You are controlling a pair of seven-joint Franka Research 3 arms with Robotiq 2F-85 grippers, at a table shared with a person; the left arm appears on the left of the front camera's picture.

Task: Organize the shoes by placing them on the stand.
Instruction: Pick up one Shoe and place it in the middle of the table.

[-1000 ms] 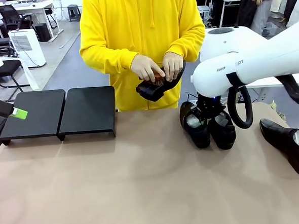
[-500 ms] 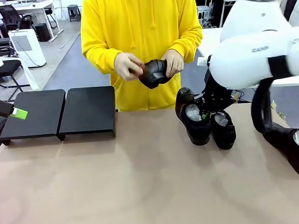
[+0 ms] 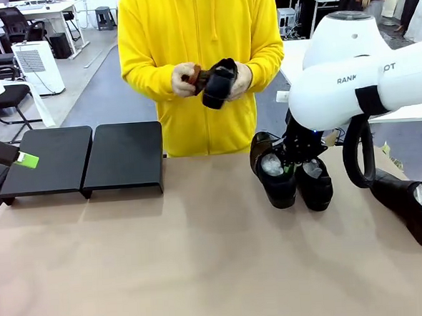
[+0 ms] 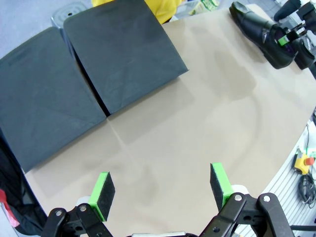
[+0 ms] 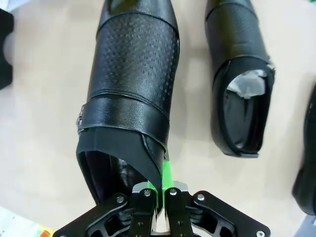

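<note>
right gripper [image 5: 159, 193] has a shoe [image 5: 133, 84] pinched by its back rim, I think; left gripper [image 4: 160, 182] wide open, stand [image 4: 98, 64] ahead.

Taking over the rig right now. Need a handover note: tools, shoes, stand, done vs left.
left tool: open, holding nothing, above the table near the stand.
right tool: shut on the heel rim of the first shoe.
second shoe: on the table beside the first.
third shoe: near the table's right edge.
fourth shoe: in the person's hands.
Done: no shoe is on the stand yet.
Left: all four shoes go on it.
</note>
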